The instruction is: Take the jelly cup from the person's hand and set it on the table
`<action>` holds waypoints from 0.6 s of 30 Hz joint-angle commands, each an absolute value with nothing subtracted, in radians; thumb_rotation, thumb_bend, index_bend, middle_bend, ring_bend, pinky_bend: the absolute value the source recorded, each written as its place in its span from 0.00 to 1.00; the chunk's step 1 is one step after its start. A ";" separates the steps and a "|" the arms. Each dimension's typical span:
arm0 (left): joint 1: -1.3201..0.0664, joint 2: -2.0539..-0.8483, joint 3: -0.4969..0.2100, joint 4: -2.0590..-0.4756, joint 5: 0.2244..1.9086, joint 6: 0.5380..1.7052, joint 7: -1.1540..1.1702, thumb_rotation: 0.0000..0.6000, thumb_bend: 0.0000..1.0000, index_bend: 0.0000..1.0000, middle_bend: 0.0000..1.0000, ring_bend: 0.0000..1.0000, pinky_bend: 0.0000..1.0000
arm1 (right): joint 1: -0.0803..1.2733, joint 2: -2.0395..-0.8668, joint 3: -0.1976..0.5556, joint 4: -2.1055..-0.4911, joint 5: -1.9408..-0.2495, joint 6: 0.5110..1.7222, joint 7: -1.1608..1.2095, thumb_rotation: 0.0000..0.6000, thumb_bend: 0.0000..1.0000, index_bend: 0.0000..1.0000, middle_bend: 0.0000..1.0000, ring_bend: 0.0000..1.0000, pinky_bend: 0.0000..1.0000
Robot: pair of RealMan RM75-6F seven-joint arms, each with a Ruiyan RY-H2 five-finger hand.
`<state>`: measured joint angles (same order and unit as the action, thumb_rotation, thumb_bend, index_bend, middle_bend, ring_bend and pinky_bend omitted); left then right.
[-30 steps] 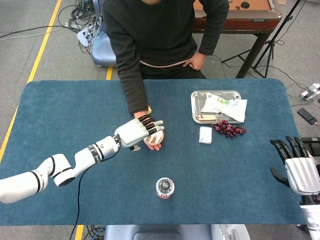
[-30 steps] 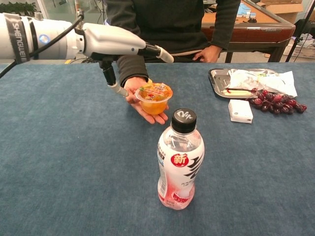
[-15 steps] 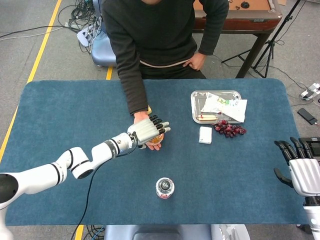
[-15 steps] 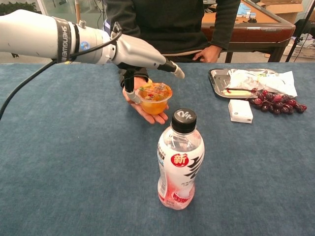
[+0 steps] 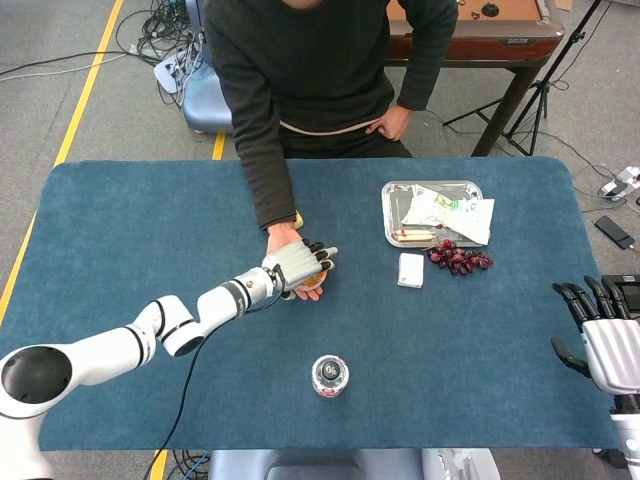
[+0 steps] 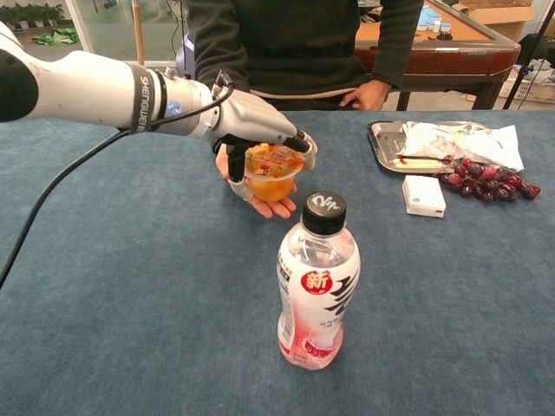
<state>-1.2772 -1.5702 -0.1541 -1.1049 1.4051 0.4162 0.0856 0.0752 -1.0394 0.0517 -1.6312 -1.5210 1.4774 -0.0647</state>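
The person's hand (image 6: 257, 198) lies palm-up under the left hand (image 6: 260, 130), whose fingers curl over the cup (image 6: 271, 172), apparently closing on it. Lifting away and setting down remain. The right hand (image 5: 608, 335) waits open, well apart.

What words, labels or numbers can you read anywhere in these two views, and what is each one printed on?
"SHENGWEI", as far as it can be read: black band on the left arm, letters running sideways.
"新": red circle on the bottle label.
White curly mark on the bottle's black cap: not readable as letters.
Print on the jelly cup lid, the packets in the metal tray and the small white box: too small or blurred to read.
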 commanded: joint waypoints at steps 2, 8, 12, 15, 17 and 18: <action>-1.272 -1.605 -0.137 -1.056 1.421 0.445 0.057 1.00 0.19 0.27 0.10 0.21 0.36 | 0.074 -1.041 0.051 -1.628 -1.518 1.477 -0.063 1.00 0.26 0.15 0.18 0.05 0.07; -1.239 -1.614 -0.126 -1.026 1.472 0.556 -0.046 1.00 0.19 0.39 0.23 0.34 0.56 | 0.076 -1.042 0.051 -1.626 -1.518 1.473 -0.062 1.00 0.26 0.15 0.18 0.05 0.07; -1.214 -1.571 -0.113 -1.040 1.500 0.611 -0.140 1.00 0.19 0.41 0.29 0.39 0.63 | 0.082 -1.045 0.054 -1.625 -1.515 1.465 -0.064 1.00 0.26 0.15 0.18 0.05 0.07; -1.185 -1.522 -0.101 -1.066 1.526 0.676 -0.186 1.00 0.19 0.41 0.30 0.39 0.63 | 0.087 -1.049 0.054 -1.625 -1.524 1.463 -0.064 1.00 0.26 0.15 0.18 0.05 0.07; -1.157 -1.478 -0.087 -1.096 1.544 0.722 -0.207 1.00 0.19 0.41 0.30 0.39 0.63 | 0.090 -1.050 0.054 -1.625 -1.529 1.461 -0.066 1.00 0.26 0.15 0.18 0.05 0.07; -1.145 -1.457 -0.079 -1.111 1.550 0.737 -0.213 1.00 0.19 0.41 0.30 0.39 0.63 | 0.091 -1.050 0.054 -1.626 -1.530 1.461 -0.067 1.00 0.26 0.15 0.18 0.05 0.07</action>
<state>-1.1783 -1.5037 -0.0986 -1.0766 1.5250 0.6961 -0.1836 0.0910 -1.0500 0.0537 -1.6260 -1.5299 1.4614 -0.0673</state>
